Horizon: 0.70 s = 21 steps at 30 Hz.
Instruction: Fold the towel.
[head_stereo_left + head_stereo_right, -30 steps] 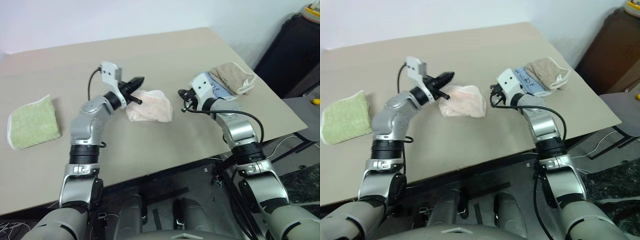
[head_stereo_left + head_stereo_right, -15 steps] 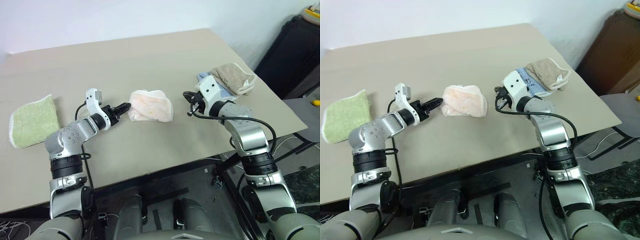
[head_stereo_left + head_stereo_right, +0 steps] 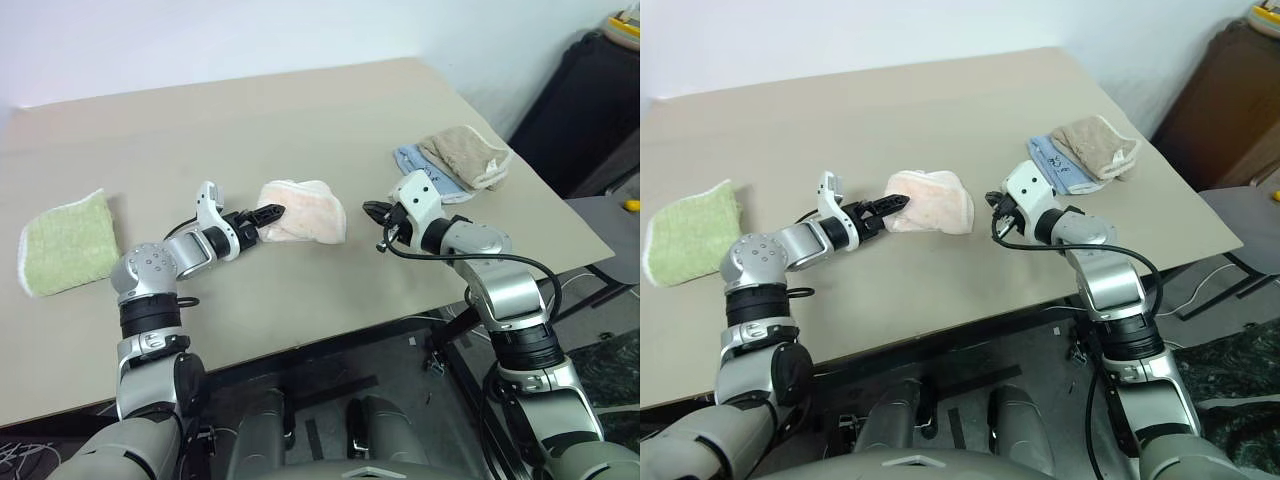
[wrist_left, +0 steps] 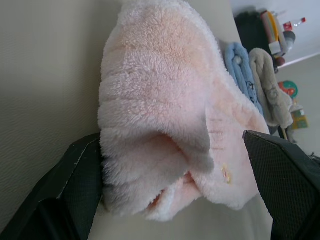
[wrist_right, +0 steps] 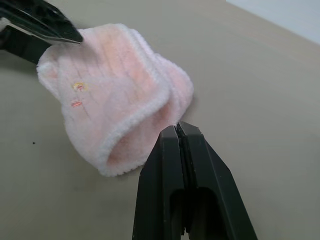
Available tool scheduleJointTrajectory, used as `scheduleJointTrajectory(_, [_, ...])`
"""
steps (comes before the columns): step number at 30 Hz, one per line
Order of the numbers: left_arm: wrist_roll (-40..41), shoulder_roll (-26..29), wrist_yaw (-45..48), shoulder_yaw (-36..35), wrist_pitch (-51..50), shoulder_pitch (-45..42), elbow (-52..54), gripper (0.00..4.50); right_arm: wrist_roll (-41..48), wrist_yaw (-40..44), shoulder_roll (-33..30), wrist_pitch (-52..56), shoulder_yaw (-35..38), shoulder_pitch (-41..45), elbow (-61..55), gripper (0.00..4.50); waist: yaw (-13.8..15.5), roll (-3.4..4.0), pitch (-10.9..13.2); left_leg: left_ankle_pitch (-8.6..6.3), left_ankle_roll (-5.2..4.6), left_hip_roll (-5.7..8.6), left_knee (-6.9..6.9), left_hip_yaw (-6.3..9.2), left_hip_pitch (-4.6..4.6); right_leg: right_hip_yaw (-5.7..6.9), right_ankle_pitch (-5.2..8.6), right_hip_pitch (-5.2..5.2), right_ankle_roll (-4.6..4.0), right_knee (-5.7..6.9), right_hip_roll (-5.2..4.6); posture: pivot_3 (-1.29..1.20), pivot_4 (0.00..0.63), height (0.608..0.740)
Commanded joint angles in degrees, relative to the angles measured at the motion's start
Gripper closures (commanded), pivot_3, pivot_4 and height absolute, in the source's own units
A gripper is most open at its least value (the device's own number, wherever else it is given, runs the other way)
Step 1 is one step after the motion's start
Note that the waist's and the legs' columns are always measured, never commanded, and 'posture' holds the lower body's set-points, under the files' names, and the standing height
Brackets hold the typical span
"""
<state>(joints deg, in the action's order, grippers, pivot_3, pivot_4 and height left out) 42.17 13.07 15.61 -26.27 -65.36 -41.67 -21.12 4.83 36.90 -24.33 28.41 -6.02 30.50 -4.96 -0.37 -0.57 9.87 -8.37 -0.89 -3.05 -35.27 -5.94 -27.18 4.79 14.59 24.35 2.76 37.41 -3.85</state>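
Pink towel [image 3: 303,211] sat bunched mid-bench [image 3: 330,130]. Left end effector [image 3: 268,212], at the towel's 9 o'clock, had its fingers spread wide around that end, gripping nothing, probably lining up a pinch. Right end effector [image 3: 374,210], at 3 o'clock, was clamped shut and empty.

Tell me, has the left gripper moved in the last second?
Yes. The left gripper has dropped from above the pink towel to table level at the towel's edge, and its jaws now stand open.
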Motion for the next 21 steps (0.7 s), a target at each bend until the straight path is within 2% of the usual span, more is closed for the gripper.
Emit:
scheduleJointTrajectory(1, [-0.2, -1.88, -0.83, 0.86, 0.59, -1.42, -2.35, 0.06, 0.75, -0.25, -0.42, 0.29, 0.47, -0.04, -3.92, 4.5, 0.2, 0.0, 0.0, 0.0, 0.0, 0.04, 0.0, 0.0, 0.0, 0.0, 0.04, 0.0, -0.06, 0.0, -0.05, 0.0, 0.15, 0.74])
scheduleJointTrajectory(3, [-0.02, -2.6, -1.17, 0.71, 0.88, -1.88, -2.64, 0.06, 0.75, -0.3, -0.48, 0.58, 0.49, -0.39, -4.54, 4.5, 0.53, 0.0, 0.0, -0.01, 0.0, 0.12, 0.01, -0.01, 0.0, 0.01, 0.07, -0.01, -0.12, 0.0, -0.22, 0.0, 0.15, 0.74])
scheduleJointTrajectory(6, [0.08, -3.24, -1.74, 0.32, 1.51, -2.14, -2.94, 0.69, 0.7, -0.38, -0.47, 1.08, 0.49, -0.64, -5.12, 4.5, 0.86, 0.0, 0.0, -0.02, -0.01, 0.17, 0.02, -0.02, -0.01, 0.04, 0.03, 0.04, -0.11, -0.12, -0.34, 0.0, 0.15, 0.74])
scheduleJointTrajectory(17, [1.99, -4.54, -4.26, -2.09, 1.76, -0.27, 0.42, 4.28, 0.73, -0.34, -0.22, 1.38, 0.3, -0.63, -5.3, 4.5, 0.81, 0.0, 0.0, -0.03, -0.04, 0.2, 0.13, -0.04, -0.23, 0.03, -0.01, 0.13, -0.1, -0.29, -0.36, 0.0, 0.15, 0.74])
scheduleJointTrajectory(18, [2.27, -4.77, -4.7, -2.41, 1.9, 0.03, 1.01, 4.48, 0.73, -0.38, -0.16, 1.33, 0.31, -0.58, -5.19, 4.5, 0.76, 0.0, 0.0, -0.03, -0.04, 0.2, 0.12, -0.04, -0.23, 0.03, -0.01, 0.12, -0.1, -0.28, -0.35, 0.0, 0.15, 0.74])
scheduleJointTrajectory(21, [3.7, -5.95, -7.07, -4.47, 2.79, 0.85, 3.5, 4.48, 0.61, -0.73, 0.03, 1.1, 0.52, -0.39, -4.64, 4.5, 0.59, 0.0, 0.0, -0.03, -0.04, 0.2, 0.11, -0.04, -0.22, 0.03, -0.01, 0.11, -0.1, -0.28, -0.35, 0.0, 0.15, 0.74])
